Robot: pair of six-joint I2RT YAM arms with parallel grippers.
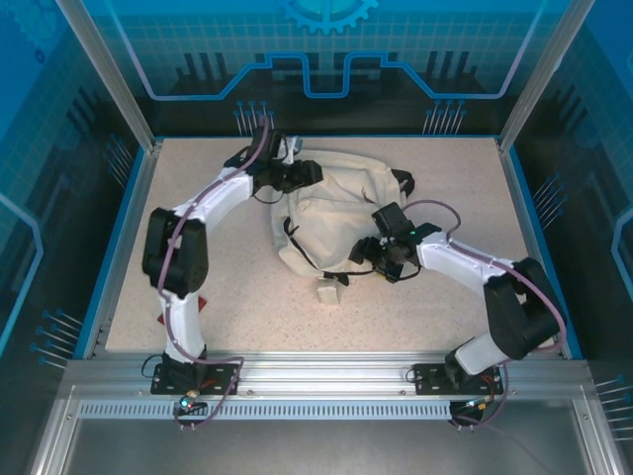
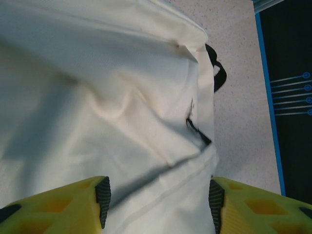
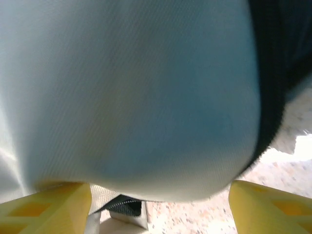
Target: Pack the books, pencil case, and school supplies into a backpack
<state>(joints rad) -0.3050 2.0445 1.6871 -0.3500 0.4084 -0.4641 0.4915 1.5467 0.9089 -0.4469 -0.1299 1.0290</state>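
Yellow fingers (image 2: pixel 73 209) of the left tool (image 2: pixel 159 197) frame the bottom of my left wrist view. Their dark pads stand apart, and a fold of cream fabric runs through the gap without being pinched, so I read this tool as unclenched and holding nothing. On the right wrist camera the right tool (image 3: pixel 158 200) also has its fingers spread wide. The cloth bulges close in front of them, blurred, and nothing is gripped.

From above, the backpack (image 1: pixel 331 203) lies crumpled in the middle of the tabletop (image 1: pixel 227 297), its long axis slanting from near-left to far-right. The left tool (image 1: pixel 297 176) sits at the bag's far-left edge, pointing right across it. The right tool (image 1: pixel 381 259) sits at its near-right edge, pointing left into it. The bag therefore lies between the two tools, and each is just at the cloth.

A small beige tag (image 1: pixel 328 291) dangles onto the tabletop at the near side. A dark strap (image 2: pixel 217 73) pokes out past the far seam, and a short black zip line (image 2: pixel 195 129) breaks the fabric ahead of the left tool.

I cannot tell what is inside the bag. My judgement is that the left arm is better placed for the zip, which lies straight ahead of its open jaws. The right arm could pin the near edge.
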